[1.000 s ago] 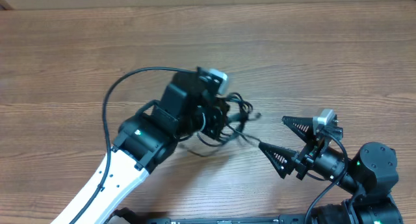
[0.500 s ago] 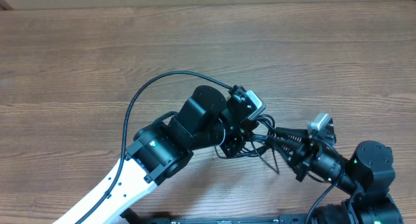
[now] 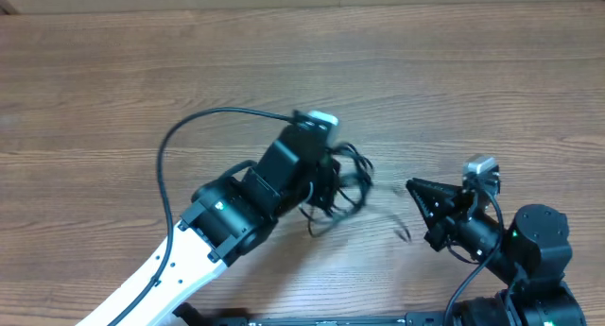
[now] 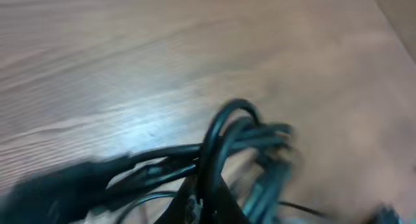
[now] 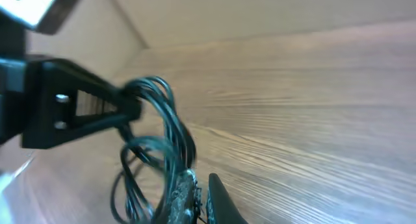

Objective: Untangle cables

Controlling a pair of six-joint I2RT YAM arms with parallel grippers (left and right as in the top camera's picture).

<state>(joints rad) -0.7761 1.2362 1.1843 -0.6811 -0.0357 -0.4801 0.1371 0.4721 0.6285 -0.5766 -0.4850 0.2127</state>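
Overhead: left gripper (image 3: 326,175) clamped on the cables (image 3: 348,182), a dark looped bundle near the middle of the wooden table (image 3: 454,80), just off its fingertips. Right wrist view confirms it: loops hang from the closed tips. Right gripper (image 3: 421,208) sits near the bundle on its right, apart from it. Its jaws are shut. Left wrist view is motion-smeared.

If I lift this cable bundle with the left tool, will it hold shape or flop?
Probably flop: the cables hang from the left tool in loose, thin loops. Likely light for their bulk, since the cords are slim. Strands cross each other, so they may snag rather than slide apart.
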